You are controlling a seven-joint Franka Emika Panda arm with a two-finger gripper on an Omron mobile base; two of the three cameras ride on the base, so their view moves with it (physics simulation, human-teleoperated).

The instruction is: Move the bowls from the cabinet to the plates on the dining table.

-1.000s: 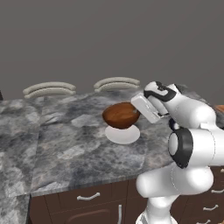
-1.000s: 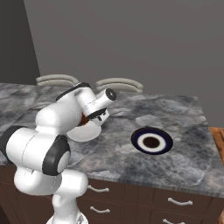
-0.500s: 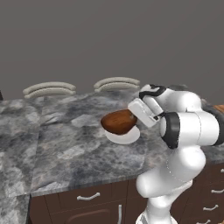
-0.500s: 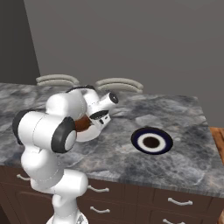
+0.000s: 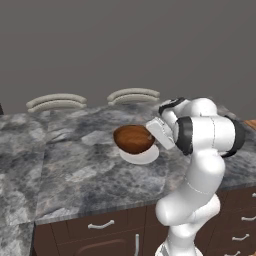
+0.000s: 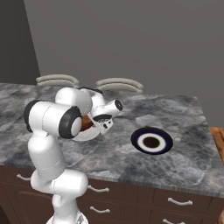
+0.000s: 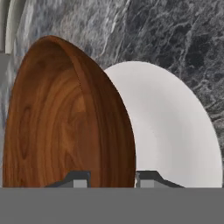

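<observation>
— Grey wall behind, marble table (image 5: 75, 170) in front with two chair backs (image 5: 134, 95) past its far edge. Where's the bowl?

— Bowl (image 5: 133, 138) hangs tilted just above the white plate (image 5: 142, 156), its rim pinched between the fingertips (image 7: 76, 179); the gripper (image 7: 109, 180) is clamped on that rim

— And the other plate?

— Navy plate (image 6: 151, 141) lies well apart to the right on the same top, nothing on it. Drawers (image 6: 175, 203) with silver handles run below

No text, label, brand, number or sign can be read on anything here; all faces are plain, veined or merely ringed.
</observation>
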